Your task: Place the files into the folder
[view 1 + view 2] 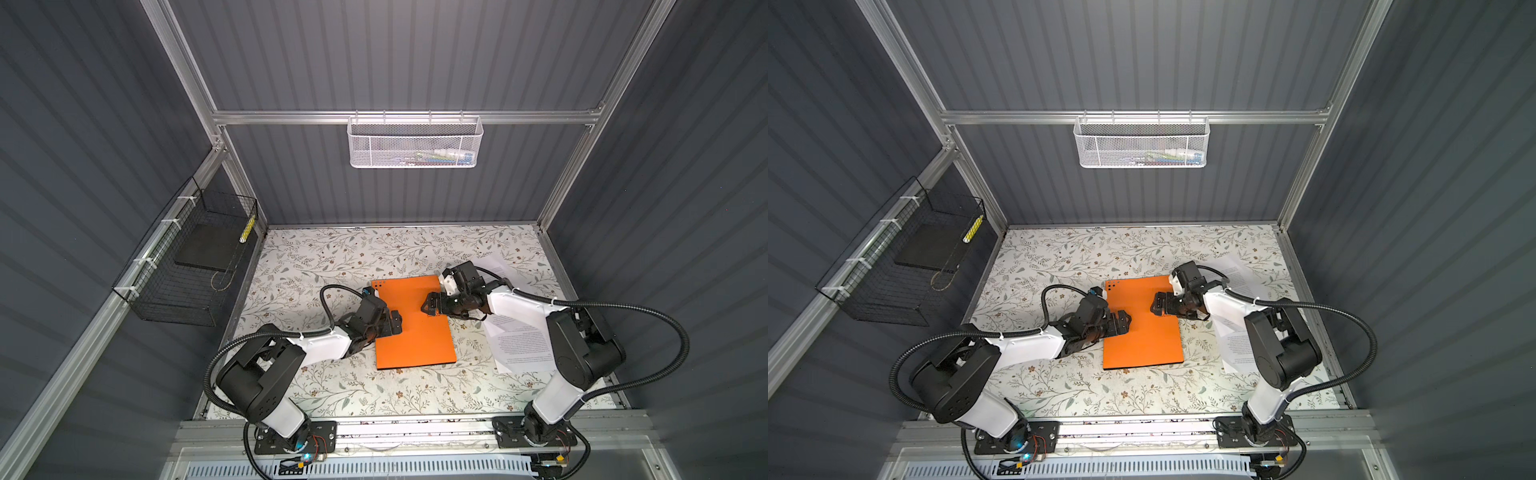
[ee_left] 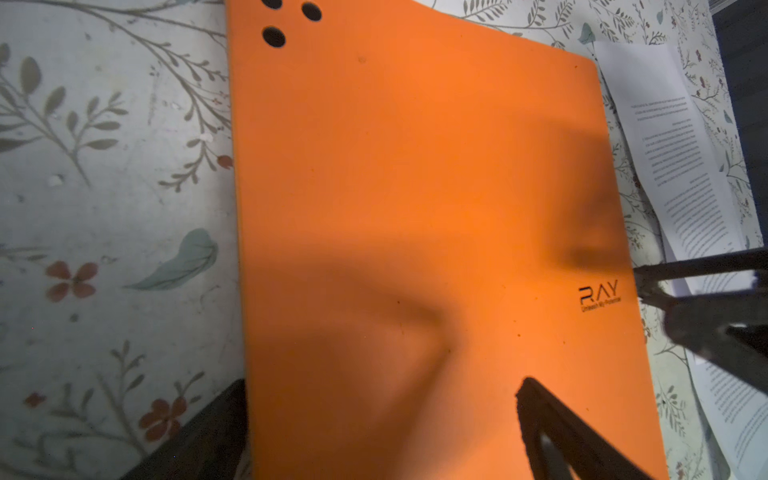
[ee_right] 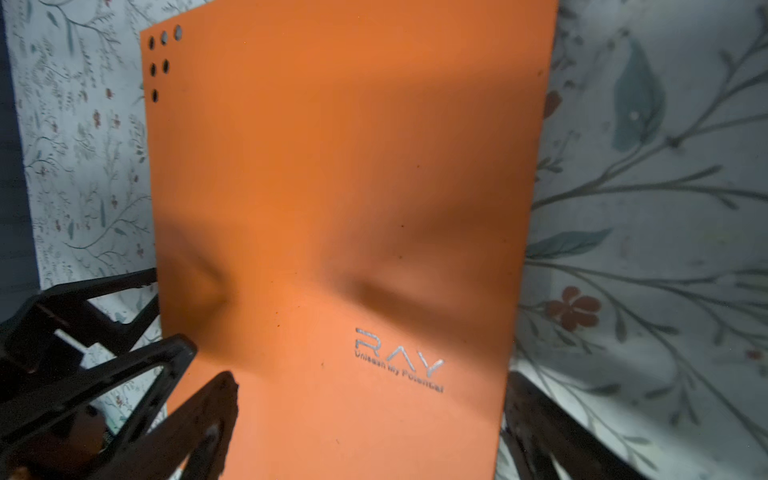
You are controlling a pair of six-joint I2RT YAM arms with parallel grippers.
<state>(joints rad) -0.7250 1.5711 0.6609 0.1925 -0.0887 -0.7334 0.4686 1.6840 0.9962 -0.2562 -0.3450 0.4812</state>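
The folder [image 1: 415, 336] [image 1: 1142, 336] lies shut and flat in the middle of the table, orange side up, logo [image 3: 399, 361] showing. My left gripper [image 1: 397, 323] [image 1: 1125, 322] [image 2: 382, 415] is open and straddles the folder's left edge: one finger lies over the cover, the other sits at the edge, which hides its tip. From the other side, my right gripper [image 1: 428, 307] [image 1: 1154, 305] [image 3: 374, 415] spans the folder's right edge, also open. The files [image 1: 523, 349] [image 1: 1235, 347] [image 2: 673, 158] lie as loose white sheets right of the folder, partly hidden under the right arm.
A floral cover [image 1: 332, 257] spreads over the table. On the left wall hangs a black wire basket [image 1: 187, 270] holding a dark pad. A white mesh basket [image 1: 413, 143] hangs on the back rail. Walls close in the left, right and back.
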